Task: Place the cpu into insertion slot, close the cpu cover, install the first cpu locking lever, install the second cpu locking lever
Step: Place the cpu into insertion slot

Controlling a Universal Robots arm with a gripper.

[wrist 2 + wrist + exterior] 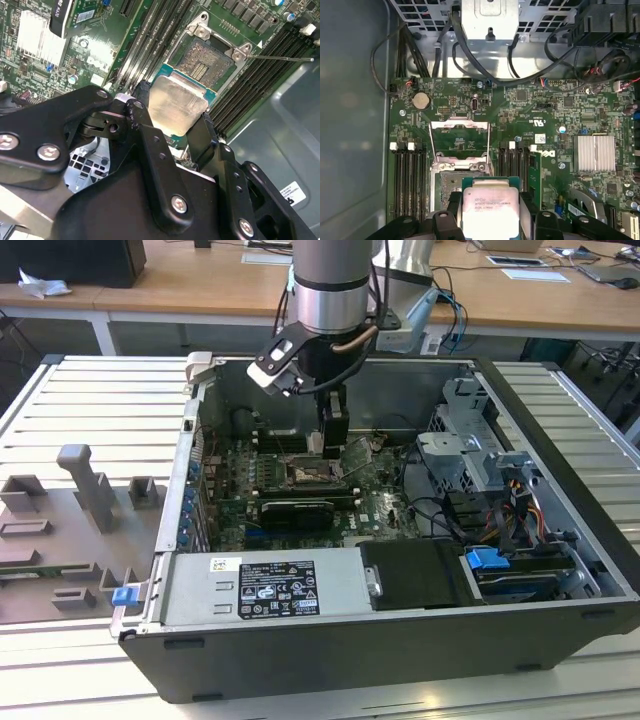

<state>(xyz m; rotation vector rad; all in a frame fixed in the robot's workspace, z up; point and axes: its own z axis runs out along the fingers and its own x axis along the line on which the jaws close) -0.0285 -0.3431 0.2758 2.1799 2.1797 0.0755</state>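
Matt silvery metal tops the cpu (177,105).

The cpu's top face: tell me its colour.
Silvery-beige metal, rimmed in green; the cpu shows best in the second wrist view.

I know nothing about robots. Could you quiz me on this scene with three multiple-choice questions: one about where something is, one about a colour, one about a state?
1. Where is the cpu? A) in a person's hand B) between the gripper's fingers C) lying on a desk
2. What colour is the motherboard? A) red B) white C) green
3. How is the cpu cover? A) open B) shut flat C) taken off the board
Answers: 1 B, both wrist views show the fingers clamping its edges. 2 C, the board is green throughout. 3 A, its frame stands open, leaving the insertion slot bare.
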